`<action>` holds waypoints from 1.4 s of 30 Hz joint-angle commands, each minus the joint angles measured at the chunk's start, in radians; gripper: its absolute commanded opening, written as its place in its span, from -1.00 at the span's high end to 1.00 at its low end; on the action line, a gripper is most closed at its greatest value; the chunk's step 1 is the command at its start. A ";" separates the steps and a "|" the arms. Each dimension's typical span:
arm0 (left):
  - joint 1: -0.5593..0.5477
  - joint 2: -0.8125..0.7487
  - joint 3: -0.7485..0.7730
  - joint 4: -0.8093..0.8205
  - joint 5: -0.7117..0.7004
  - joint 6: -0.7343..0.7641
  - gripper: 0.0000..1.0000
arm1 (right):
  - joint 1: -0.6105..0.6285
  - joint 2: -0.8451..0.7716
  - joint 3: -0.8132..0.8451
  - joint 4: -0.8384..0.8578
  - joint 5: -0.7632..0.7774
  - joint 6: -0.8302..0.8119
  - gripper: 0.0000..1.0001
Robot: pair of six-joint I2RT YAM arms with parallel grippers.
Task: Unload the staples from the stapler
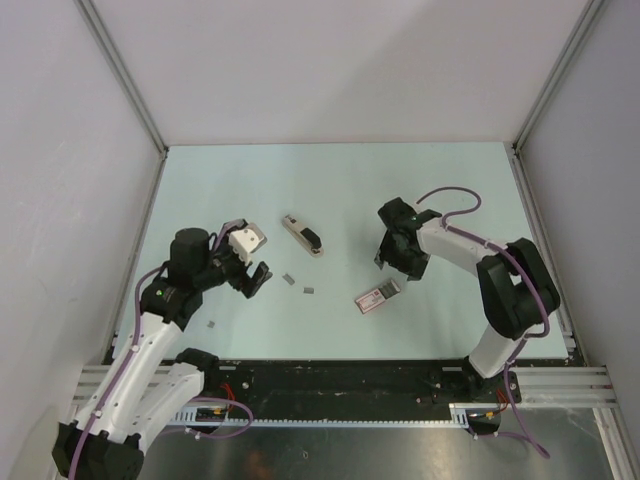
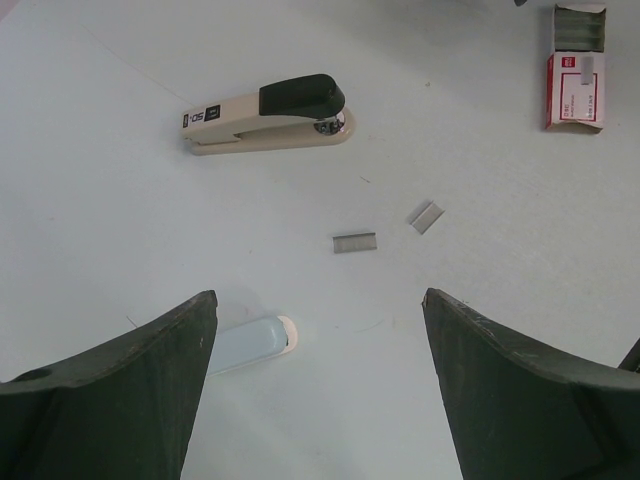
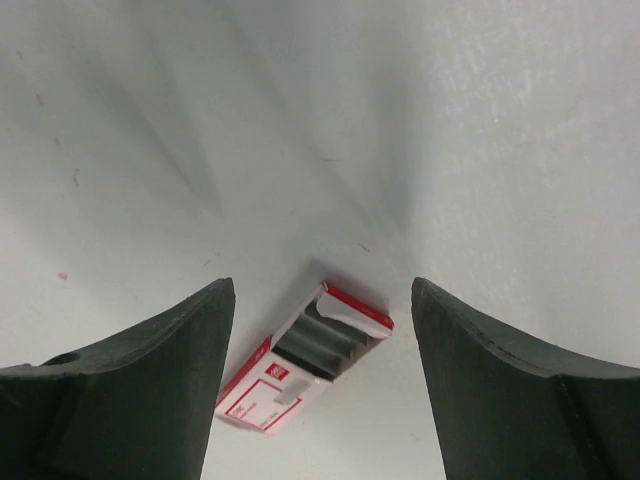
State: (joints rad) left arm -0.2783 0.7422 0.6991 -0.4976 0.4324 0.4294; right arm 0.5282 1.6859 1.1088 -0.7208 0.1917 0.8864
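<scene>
Lying near the middle of the counter (image 1: 350, 180), the stapler (image 1: 302, 236) has staples (image 1: 307, 290) between it and the near edge; the left pincer (image 2: 318, 298) and the right pincer (image 3: 322, 285) are both spread.

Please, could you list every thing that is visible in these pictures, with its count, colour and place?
table: 1, pale green, under everything.
stapler: 1, beige with black top, mid table.
staples: 2 short strips, grey, loose on the table, on the robot's side of the stapler, left of the box.
grey bit: 1, near left of the table, maybe another strip.
box: 1, red and white, open, grey staples inside, right of centre.
left gripper: 1, black, open, above the table.
right gripper: 1, black, open, over the box.
</scene>
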 commanded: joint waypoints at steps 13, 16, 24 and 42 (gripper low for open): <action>0.008 0.012 0.012 0.006 0.027 0.021 -0.78 | 0.046 0.114 0.047 0.034 0.009 -0.022 -0.49; 0.008 0.012 0.013 0.005 0.027 0.022 -0.78 | 0.069 0.116 0.046 0.015 0.012 -0.006 -0.47; 0.008 -0.009 0.008 0.001 0.022 0.023 -0.78 | 0.148 0.117 0.047 -0.069 0.043 0.055 -0.44; 0.008 -0.038 0.009 -0.016 0.020 0.028 -0.78 | 0.244 0.089 0.035 -0.147 0.050 0.172 -0.44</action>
State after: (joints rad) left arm -0.2783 0.7193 0.6991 -0.5072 0.4320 0.4381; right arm 0.7525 1.7874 1.1397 -0.8207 0.2279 1.0107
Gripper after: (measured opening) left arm 0.888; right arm 0.721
